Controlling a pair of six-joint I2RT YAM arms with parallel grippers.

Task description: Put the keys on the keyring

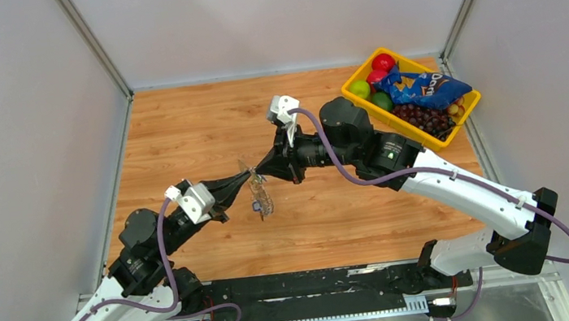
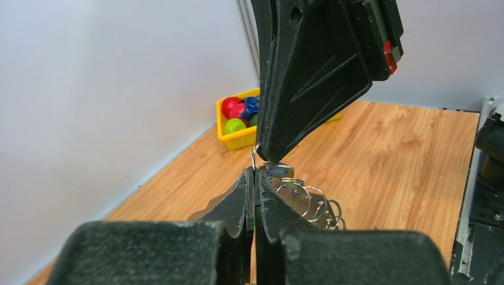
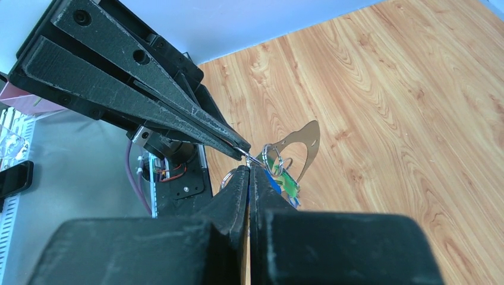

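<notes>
My two grippers meet tip to tip above the middle of the table. The left gripper (image 1: 247,179) is shut on the thin silver keyring (image 2: 254,156), which sticks out of its tips (image 2: 255,173). The right gripper (image 1: 261,171) is shut, with a blue-capped key (image 3: 271,178) pinched at its tips (image 3: 248,170) right against the ring (image 3: 254,159). More keys, blue and green-capped (image 3: 289,185), hang below with several linked silver rings (image 2: 312,203) and a shiny curved metal tag (image 3: 302,144). The bunch dangles above the wood (image 1: 260,200).
A yellow basket (image 1: 356,84) at the back right holds fruit, grapes and a blue snack bag (image 1: 425,87); it also shows in the left wrist view (image 2: 238,138). Grey walls enclose the wooden table (image 1: 179,132) on three sides.
</notes>
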